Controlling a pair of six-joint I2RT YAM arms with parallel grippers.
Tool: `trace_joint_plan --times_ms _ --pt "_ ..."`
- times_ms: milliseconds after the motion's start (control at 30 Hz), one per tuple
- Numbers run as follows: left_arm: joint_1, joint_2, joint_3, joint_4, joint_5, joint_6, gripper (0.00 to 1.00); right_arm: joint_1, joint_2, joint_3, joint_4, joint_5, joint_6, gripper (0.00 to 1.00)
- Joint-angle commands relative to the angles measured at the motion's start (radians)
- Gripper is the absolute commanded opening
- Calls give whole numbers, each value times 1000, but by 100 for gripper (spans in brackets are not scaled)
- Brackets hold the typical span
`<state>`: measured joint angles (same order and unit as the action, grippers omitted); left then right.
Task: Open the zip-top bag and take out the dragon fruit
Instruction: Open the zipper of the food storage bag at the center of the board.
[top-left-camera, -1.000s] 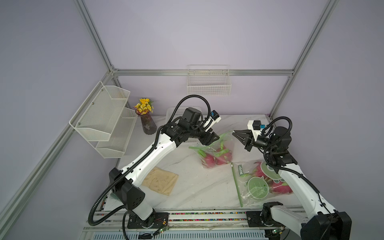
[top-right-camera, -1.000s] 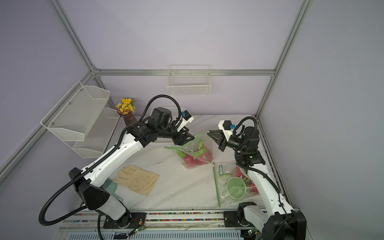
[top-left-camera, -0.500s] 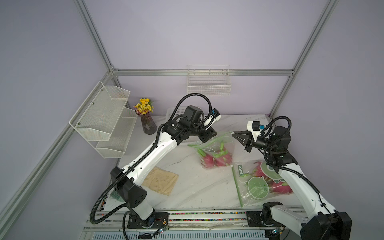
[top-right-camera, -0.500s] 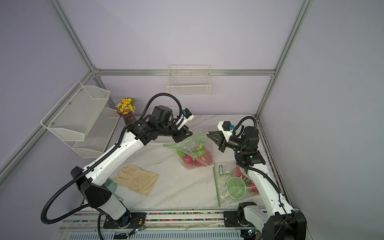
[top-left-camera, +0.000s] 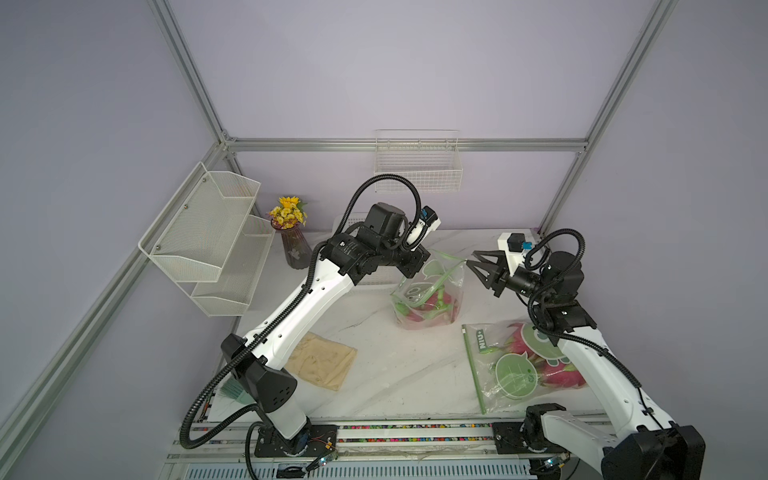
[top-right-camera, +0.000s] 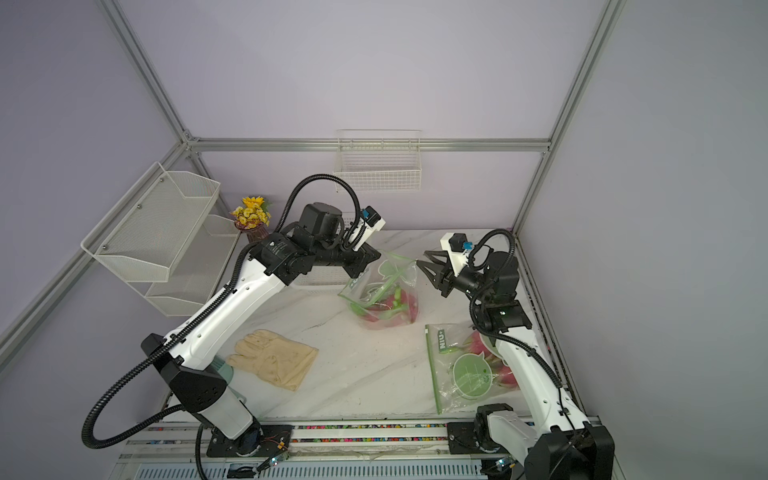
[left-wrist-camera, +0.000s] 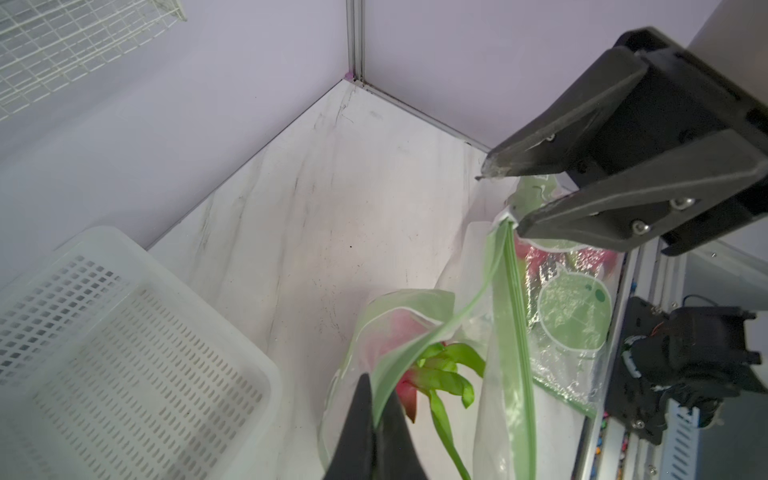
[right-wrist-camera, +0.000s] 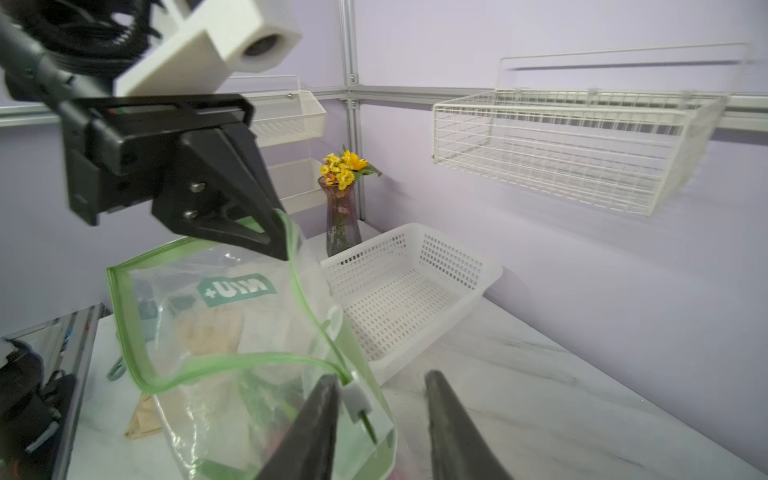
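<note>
place: robot lab test cell | signs: aluminium frame (top-left-camera: 407, 144), lilac panel walls (top-left-camera: 415, 75), robot arms (top-left-camera: 299, 307) on base rail (top-left-camera: 415, 436)

A green label (right-wrist-camera: 236, 291) on the lifted zip-top bag (right-wrist-camera: 257, 345) read "NIU+", mirrored; the second bag (top-left-camera: 515, 370), lower right, carried similar lettering (top-left-camera: 482, 338).

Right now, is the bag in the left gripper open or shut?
Open: the green zip strips of the bag stand apart in a wide loop, the slider at one end.
</note>
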<state>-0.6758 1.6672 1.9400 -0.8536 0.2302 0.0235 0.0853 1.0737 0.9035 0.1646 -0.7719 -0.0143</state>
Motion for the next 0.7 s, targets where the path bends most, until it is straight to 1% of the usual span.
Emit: trace_joint_plan --times_ms 0,33,100,167,300,333,400,500,567,667 --pt "-4 -9 59 46 -26 -171 0 4 -39 62 29 167 224 46" --pt "-4 -5 64 45 -38 -211 0 4 -43 76 11 205 287 48" --pt "-4 7 71 51 -55 -294 0 4 -45 120 -77 267 386 49" --pt "-5 24 82 53 -66 -361 0 4 -30 185 -210 286 465 51" --pt "-11 65 96 70 -98 -483 0 14 58 359 -543 280 603 48" --pt "-11 78 103 70 -112 -518 0 24 74 376 -583 259 630 47" --pt "-13 100 113 77 -113 -560 0 62 94 385 -620 225 664 46" --pt "-15 120 113 91 -135 -629 0 142 90 368 -661 271 704 46" --pt "-15 130 112 101 -144 -663 0 185 96 367 -686 307 714 46" --pt "-16 136 111 126 -140 -704 0 237 123 366 -709 329 715 46"
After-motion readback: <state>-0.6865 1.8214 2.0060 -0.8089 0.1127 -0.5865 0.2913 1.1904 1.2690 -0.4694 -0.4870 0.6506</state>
